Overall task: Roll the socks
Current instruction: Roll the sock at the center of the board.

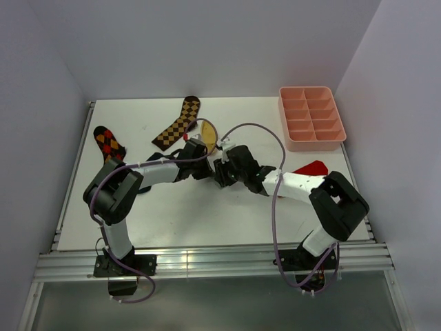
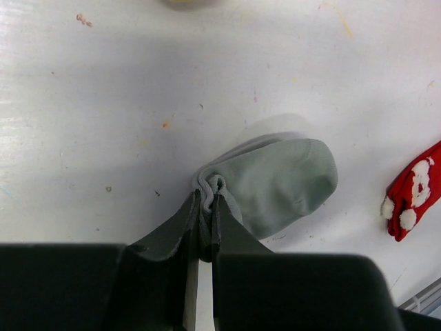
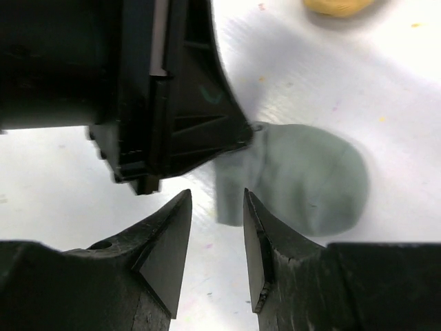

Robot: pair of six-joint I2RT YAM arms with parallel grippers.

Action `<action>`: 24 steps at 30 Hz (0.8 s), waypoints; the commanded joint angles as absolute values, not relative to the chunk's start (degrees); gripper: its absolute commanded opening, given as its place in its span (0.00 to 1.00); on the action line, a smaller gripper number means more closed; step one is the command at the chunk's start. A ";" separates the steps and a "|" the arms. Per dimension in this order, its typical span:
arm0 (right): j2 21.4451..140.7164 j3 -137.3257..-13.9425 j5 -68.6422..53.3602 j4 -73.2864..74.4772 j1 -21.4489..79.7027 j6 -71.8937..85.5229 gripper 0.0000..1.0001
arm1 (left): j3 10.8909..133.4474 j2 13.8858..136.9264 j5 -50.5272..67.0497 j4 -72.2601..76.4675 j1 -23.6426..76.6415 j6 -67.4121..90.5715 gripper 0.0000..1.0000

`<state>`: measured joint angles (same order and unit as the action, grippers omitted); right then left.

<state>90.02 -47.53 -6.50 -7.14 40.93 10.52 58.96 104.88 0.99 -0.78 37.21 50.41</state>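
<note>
On the white tabletop [image 1: 172, 221], the black left gripper [image 2: 207, 201] pinches the small plain grey knit ankle sock [image 2: 282, 183] by its cuff
Its jaws are clamped on the bunched cuff edge, and the rest of the sock lies flat just beyond the fingertips, toe farthest away. The black right gripper [image 3: 217, 200] stands with jaws parted and nothing between them, the sock's edge just ahead of its tips. The sock looks light, limp and stretchy, likely to spring unrolled; the thick gathered cuff seems the surest hold

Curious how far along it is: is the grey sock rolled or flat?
Mostly flat: the grey sock spreads out, only its cuff bunched in the left jaws.
</note>
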 commanded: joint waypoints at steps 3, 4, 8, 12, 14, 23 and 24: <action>90.52 -46.58 3.33 -11.51 44.20 4.93 0.41 | 61.61 105.82 0.26 -3.69 37.53 49.75 0.00; 91.40 -46.76 3.60 -11.51 44.56 4.92 0.40 | 61.79 105.99 0.26 -3.95 37.53 49.92 0.00; 92.81 -46.76 4.83 -12.48 46.31 4.22 0.31 | 61.79 106.00 0.26 -3.87 37.44 50.10 0.00; 93.16 -46.85 3.70 -12.92 46.85 4.39 0.28 | 61.87 106.08 0.26 -4.13 37.53 50.10 0.00; 93.43 -46.50 3.08 -13.36 46.85 4.39 0.28 | 61.87 106.17 0.26 -4.04 37.53 50.27 0.00; 96.94 -47.02 0.62 -12.66 46.93 5.36 0.34 | 61.70 106.70 0.53 -3.78 37.53 51.06 0.00; 97.12 -47.11 0.53 -12.57 46.85 5.45 0.34 | 61.70 106.79 0.53 -3.78 37.53 51.24 0.00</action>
<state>95.59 -47.11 1.80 -11.53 45.89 6.42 60.14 105.82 1.04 -3.33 37.01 51.33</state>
